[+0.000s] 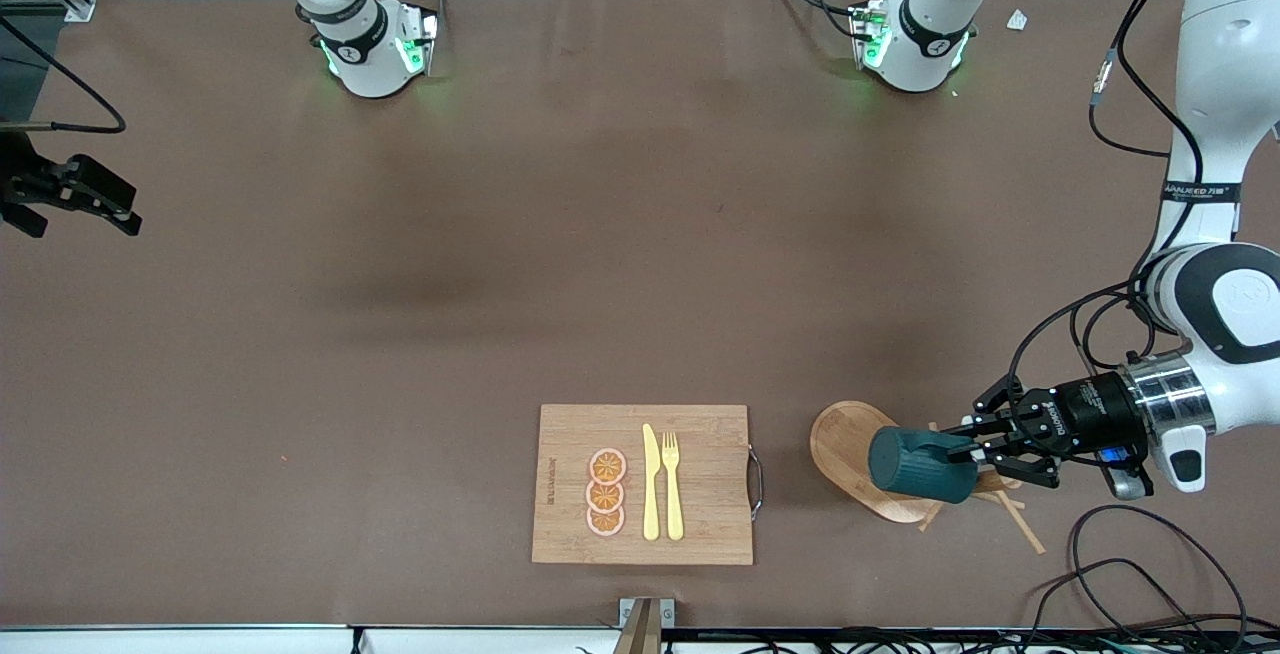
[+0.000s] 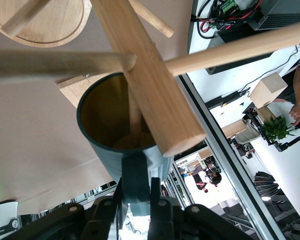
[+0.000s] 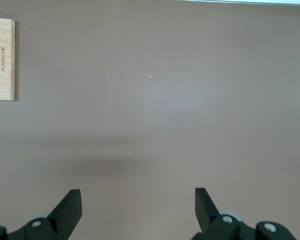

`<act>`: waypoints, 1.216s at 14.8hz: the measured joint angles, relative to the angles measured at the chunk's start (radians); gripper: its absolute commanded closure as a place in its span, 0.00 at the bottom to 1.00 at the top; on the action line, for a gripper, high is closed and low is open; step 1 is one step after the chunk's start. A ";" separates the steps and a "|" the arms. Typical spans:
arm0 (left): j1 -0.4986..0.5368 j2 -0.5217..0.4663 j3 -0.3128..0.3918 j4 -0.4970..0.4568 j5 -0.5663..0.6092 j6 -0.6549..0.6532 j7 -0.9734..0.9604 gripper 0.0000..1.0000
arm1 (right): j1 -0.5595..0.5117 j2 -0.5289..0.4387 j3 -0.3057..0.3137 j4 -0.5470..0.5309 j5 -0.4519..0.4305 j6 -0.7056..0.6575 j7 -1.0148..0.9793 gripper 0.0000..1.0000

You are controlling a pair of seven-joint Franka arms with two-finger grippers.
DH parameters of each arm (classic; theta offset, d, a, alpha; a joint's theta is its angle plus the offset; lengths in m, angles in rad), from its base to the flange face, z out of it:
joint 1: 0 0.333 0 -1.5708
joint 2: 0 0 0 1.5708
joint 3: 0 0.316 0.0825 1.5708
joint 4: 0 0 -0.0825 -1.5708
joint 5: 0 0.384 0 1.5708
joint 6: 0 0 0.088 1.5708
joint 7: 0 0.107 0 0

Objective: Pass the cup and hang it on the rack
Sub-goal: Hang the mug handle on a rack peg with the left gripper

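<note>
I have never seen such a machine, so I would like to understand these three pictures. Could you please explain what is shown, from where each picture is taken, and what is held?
Two white robot arms work at a brown table. One picture looks down from a high camera facing them; the other two come from cameras on each arm's wrist.

On the table lie a rectangular bamboo cutting board with orange slices, a yellow knife and a yellow fork, and, toward the left arm's end, a light wooden mug rack.

The left gripper is shut on the handle of a dark teal cup, held sideways over the rack; a peg reaches into its mouth.

The right gripper waits, open, over bare table.
</note>
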 measured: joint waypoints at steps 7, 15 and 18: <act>0.017 0.012 0.000 0.000 -0.022 -0.002 0.027 0.97 | 0.000 0.000 0.000 0.000 0.000 0.000 0.000 0.00; 0.021 0.023 -0.002 -0.002 -0.048 -0.003 0.027 0.00 | 0.000 0.000 0.000 0.000 0.000 0.000 0.000 0.00; 0.021 0.022 -0.005 0.004 -0.058 -0.025 0.025 0.00 | 0.000 0.000 0.000 0.000 0.000 0.000 0.000 0.00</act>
